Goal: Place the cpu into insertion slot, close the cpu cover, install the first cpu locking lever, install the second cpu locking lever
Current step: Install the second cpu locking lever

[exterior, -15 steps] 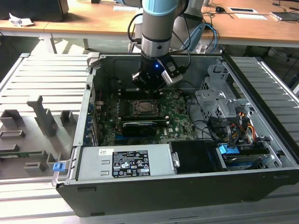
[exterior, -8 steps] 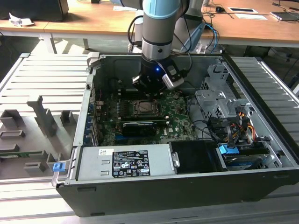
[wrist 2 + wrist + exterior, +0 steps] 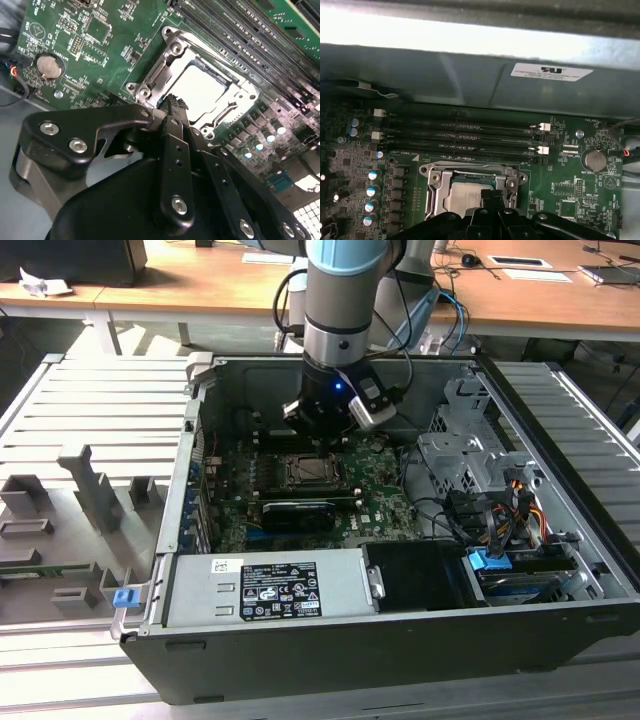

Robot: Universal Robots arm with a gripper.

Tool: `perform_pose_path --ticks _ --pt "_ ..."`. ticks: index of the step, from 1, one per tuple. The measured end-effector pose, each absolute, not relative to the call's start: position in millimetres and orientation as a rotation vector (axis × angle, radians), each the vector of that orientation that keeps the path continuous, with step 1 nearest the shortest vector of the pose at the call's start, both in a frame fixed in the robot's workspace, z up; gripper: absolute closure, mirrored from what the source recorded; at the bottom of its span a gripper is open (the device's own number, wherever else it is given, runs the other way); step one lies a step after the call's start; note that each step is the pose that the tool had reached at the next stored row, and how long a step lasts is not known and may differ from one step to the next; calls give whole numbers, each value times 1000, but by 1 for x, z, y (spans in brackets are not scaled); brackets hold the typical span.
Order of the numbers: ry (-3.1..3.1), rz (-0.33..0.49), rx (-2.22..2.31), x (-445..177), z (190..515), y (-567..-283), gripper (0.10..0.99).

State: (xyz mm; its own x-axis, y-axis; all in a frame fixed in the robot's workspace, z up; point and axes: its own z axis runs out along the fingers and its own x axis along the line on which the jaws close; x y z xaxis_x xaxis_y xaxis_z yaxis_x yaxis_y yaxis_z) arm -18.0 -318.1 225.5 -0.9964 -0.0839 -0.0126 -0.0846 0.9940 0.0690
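Black pincer (image 3: 172,102) hovers just above pale silvery square cpu (image 3: 202,90), seated in socket w/ thin silvery-grey metal cpu cover (image 3: 172,55) around it, on green motherboard (image 3: 385,500). Fingers together, holding nothing.

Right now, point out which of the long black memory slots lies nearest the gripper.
The memory slot directly bordering the cpu cover in the first wrist view. It lies closest to the gripper; the other three sit farther off, toward the case wall.
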Motion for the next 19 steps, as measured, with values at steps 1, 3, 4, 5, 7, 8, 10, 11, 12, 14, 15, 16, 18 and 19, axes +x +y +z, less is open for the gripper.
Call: perform_pose_path --ticks 1,3,4,5,7,8,10,11,12,14,15,16,18,19 --pt "3127 109 -132 -18 226 -320 980" --pt "3127 109 -132 -19 226 -324 980" --pt "3127 109 -132 -19 226 -325 980" --pt "3127 109 -132 -19 225 -328 980" --pt "3127 109 -132 -19 225 -332 980" --pt "3127 109 -132 -19 225 -333 980" --pt "3127 109 -132 -19 225 -334 980" --pt "3127 109 -132 -19 225 -335 980" --pt "3127 109 -132 -19 225 -336 980" --pt "3127 108 -132 -19 226 -336 980" --pt "3127 109 -132 -19 227 -336 980" --pt "3127 109 -132 -19 228 -336 980" --pt "3127 109 -132 -19 231 -336 980" --pt "3127 109 -132 -20 232 -337 980"
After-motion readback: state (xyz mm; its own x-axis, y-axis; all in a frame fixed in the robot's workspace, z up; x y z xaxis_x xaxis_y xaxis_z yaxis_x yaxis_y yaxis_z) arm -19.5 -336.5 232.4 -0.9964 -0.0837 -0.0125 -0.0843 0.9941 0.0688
